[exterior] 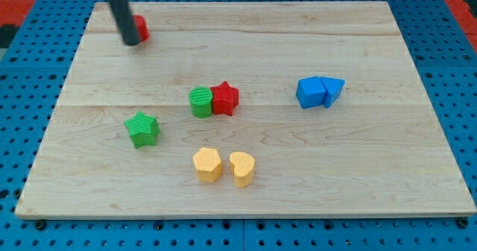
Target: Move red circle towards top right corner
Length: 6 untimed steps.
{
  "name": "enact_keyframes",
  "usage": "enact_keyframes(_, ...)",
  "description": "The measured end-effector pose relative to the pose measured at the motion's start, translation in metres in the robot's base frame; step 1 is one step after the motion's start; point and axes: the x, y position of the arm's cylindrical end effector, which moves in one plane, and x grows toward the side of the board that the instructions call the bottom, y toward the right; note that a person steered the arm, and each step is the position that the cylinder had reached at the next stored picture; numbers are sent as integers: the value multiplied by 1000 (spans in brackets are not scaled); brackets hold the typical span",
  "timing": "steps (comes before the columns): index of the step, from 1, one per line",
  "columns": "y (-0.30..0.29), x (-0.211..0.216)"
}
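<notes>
My tip (131, 42), the lower end of my straight dark rod, rests on the pale wooden board (358, 176) near the view's top left corner, touching the left side of the red circle block (141, 28), most of which is hidden behind the rod. I carry no claw, so there is nothing on me to open or close; the rod simply stands against that block. Near the board's middle a green round block (200, 102) and a red star block (225, 98) sit touching. To the view's right a blue cube-like block (310, 91) touches a blue triangular block (333, 91). A green star block (142, 128) lies lower left, and two yellow blocks, a roughly hexagonal one (206, 164) and a heart-shaped one (242, 168), sit just beside each other near the bottom.
</notes>
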Motion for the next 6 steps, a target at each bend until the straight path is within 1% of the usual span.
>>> enact_keyframes(1,-25,-4)
enact_keyframes(2,-44,-29)
enact_keyframes(3,-54,-42)
enact_keyframes(4,5,-44)
enact_keyframes(5,30,-43)
enact_keyframes(6,30,-42)
